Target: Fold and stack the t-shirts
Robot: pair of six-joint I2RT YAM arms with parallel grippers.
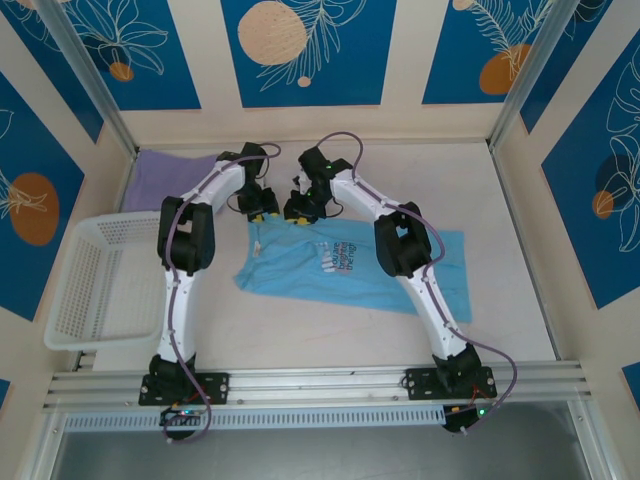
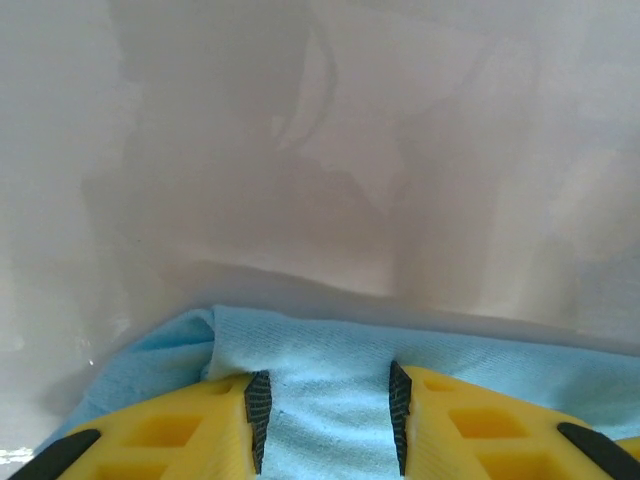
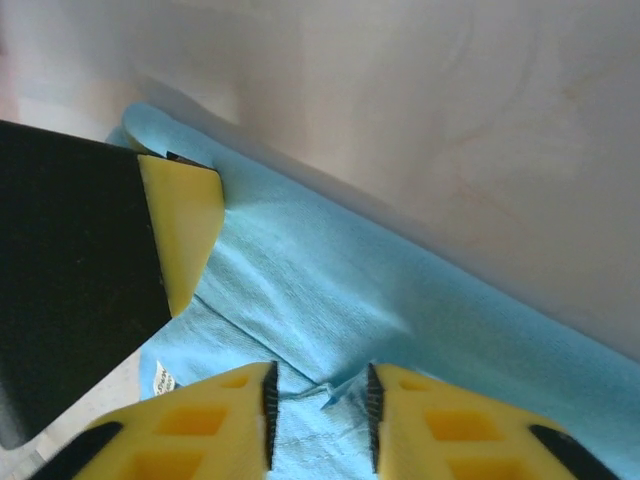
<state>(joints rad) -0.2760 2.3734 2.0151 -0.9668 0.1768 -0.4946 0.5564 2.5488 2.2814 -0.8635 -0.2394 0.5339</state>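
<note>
Blue leaf-print walls (image 1: 310,50) are boxing in a pale table (image 1: 330,335), and that table is carrying everything we are looking at; the sky-blue t-shirt (image 1: 295,272) is lying spread out across its middle, chest side up, and it is the biggest thing out there; the left arm (image 1: 185,240) and the right arm (image 1: 405,245) are both stretching forward from the near rail, the right one crossing over the shirt; off at the left edge a white mesh basket (image 1: 88,290) is sitting beside the left arm; the lavender t-shirt (image 1: 165,175) is lying in the far left corner, well apart from the blue one; dark lettering (image 1: 335,257) with a white print is showing on the blue chest; now the business end: the left gripper (image 1: 262,212) and the right gripper (image 1: 300,210) are sitting just beside each other at the shirt's far edge; from the left wrist, the jaws are standing apart with blue cloth lying flat across the gap; from the right wrist, the jaws are standing closer, a small pucker of cloth is rising between them, and I cannot tell whether they are actually pinching it; a tiny white label (image 3: 162,378) is peeking out beside the right gripper's finger.
</note>
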